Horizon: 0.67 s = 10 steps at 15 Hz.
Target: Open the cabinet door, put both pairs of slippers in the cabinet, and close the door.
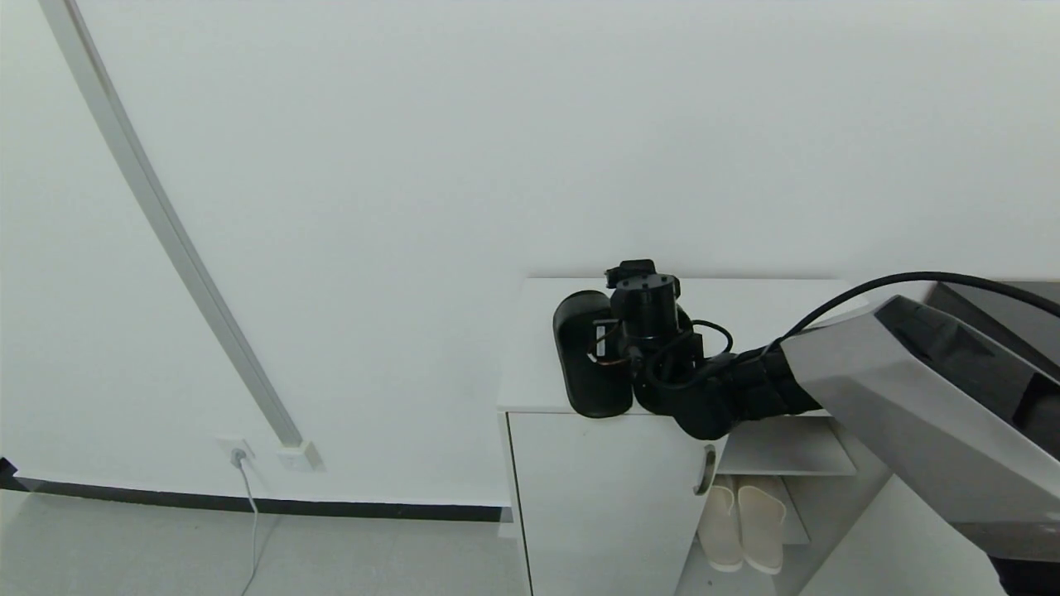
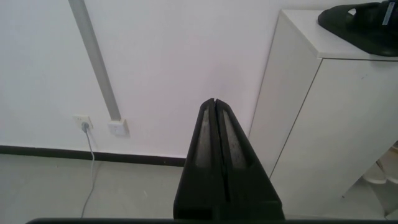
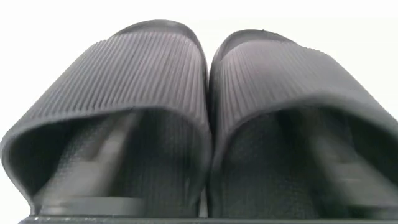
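Already inside the open cabinet, white slippers; left hand closed, empty.

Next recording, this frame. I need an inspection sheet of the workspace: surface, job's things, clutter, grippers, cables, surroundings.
Surface: white cabinet top, carrying the black slippers at its front left edge.
Job's things: black slippers lie side by side. White slippers sit on a low shelf inside the cabinet's open right side. Left door is shut.
Clutter: nothing seen.
Grippers: right gripper is at the black slippers' openings. Left gripper is shut, empty, out to the cabinet's left.
Cables: black cable runs along the right arm. White lead drops from the wall socket.
Surroundings: white wall, grey conduit strip, grey floor.
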Motion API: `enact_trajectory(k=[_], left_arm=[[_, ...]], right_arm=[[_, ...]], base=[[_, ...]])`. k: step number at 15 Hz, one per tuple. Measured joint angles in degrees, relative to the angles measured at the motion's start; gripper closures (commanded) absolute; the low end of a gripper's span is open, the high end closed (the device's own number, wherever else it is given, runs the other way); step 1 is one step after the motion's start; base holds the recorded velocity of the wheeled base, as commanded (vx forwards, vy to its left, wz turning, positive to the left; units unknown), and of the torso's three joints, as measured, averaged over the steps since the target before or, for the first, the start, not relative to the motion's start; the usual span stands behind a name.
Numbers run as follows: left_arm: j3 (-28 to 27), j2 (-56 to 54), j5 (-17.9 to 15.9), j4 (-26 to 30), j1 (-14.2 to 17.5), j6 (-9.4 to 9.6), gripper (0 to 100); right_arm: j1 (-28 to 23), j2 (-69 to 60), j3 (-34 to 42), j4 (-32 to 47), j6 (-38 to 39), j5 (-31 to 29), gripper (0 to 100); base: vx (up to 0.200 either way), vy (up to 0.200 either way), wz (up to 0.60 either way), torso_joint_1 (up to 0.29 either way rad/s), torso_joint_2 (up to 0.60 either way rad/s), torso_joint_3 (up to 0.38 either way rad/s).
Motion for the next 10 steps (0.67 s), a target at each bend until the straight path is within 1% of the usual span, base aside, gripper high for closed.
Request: enact_trajectory(k=[7, 10], left_arm=[[0.0, 0.0, 0.02, 0.0, 0.0, 0.05, 100], [0.0, 0.0, 0.05, 0.0, 0.0, 0.0, 100]], right_arm=[[0.11, 0.3, 0.07, -0.22, 0.02, -0.06, 100], [0.28, -1.1, 1.6, -0.41, 0.05, -0.22, 100]], base=[[0.0, 0.0, 0.0, 0.0, 0.0, 0.0], [0.0, 0.0, 0.0, 0.0, 0.0, 0.0]])
